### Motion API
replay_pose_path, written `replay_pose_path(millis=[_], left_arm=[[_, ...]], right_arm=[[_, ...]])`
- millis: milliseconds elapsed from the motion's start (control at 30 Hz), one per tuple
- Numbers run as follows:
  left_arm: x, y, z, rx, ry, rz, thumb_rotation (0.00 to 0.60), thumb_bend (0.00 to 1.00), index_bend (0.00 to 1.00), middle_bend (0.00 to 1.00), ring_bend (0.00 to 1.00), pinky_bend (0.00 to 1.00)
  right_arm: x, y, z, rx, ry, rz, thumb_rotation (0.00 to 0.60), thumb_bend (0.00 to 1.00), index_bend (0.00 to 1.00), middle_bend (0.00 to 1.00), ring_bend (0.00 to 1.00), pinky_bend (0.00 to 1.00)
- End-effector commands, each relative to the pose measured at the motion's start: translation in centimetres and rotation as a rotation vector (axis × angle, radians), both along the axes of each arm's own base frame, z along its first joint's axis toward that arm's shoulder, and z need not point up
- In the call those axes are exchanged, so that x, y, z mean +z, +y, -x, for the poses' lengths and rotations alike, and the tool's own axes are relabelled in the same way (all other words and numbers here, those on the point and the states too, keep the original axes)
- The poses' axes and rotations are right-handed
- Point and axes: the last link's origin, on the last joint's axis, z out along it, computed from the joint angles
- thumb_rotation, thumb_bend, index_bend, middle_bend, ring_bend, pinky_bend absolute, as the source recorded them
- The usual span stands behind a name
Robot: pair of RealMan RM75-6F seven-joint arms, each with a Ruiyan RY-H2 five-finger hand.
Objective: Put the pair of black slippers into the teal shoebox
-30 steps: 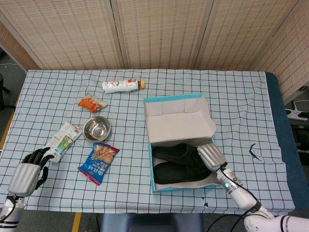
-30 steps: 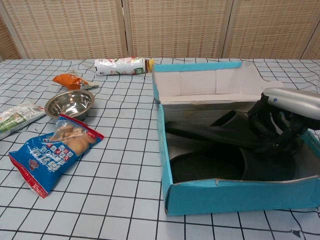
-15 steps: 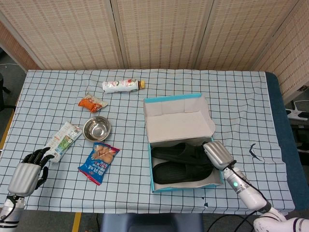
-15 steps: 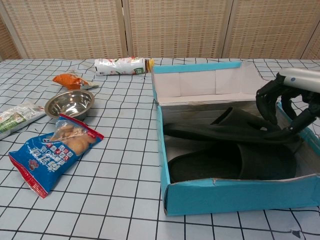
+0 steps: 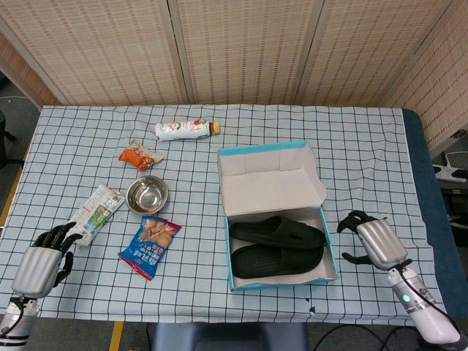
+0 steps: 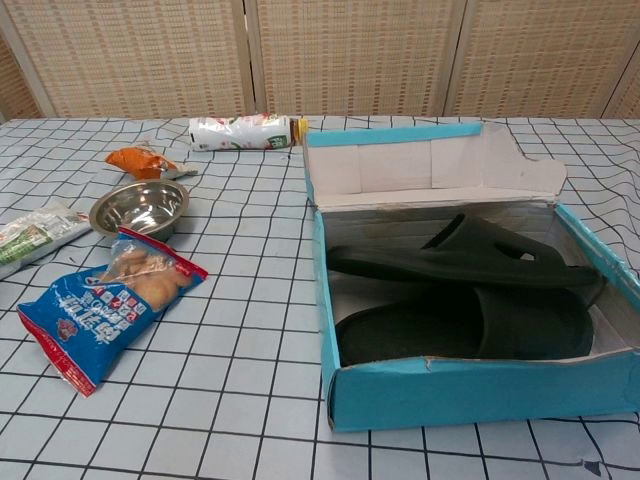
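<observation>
The right robot hand (image 5: pixel 374 243) has pulled out of the shoebox (image 5: pixel 316 180) and now hangs just beside it, fingers spread and holding nothing — the job looks done. Both slippers (image 6: pixel 470 290) lie side by side inside. The left robot hand (image 5: pixel 40 260), fingers apart, waits at the worktop (image 5: pixel 351 139) edge; the chest view shows neither hand.
</observation>
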Motion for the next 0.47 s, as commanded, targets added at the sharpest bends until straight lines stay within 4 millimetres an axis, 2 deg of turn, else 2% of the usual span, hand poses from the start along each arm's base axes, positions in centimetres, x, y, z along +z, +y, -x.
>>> replay_pose_path(millis=[33,167,467], left_arm=[[0.0,-0.1,0.0,-0.002,0.01,-0.001,0.6,0.67,0.3,0.14,0.17,0.29],[-0.1,0.0,0.0,0.0,0.005,-0.003,0.6,0.67,0.3,0.14,0.17,0.29],[0.0,-0.1,0.0,-0.004,0.01,-0.003,0.6,0.67,0.3,0.14,0.17,0.29]], right_arm=[[0.0,1.8,3.3,-0.083,0.076,0.066,0.6,0.08,0.35,0.29,0.13,0.37],[0.0,1.5,4.4,-0.127,0.061,0.086,0.6,0.05,0.27,0.23,0.07,0.28],[-0.5,1.5,4.9,-0.119,0.058,0.09,0.6,0.04,0.24,0.21,0.04,0.24]])
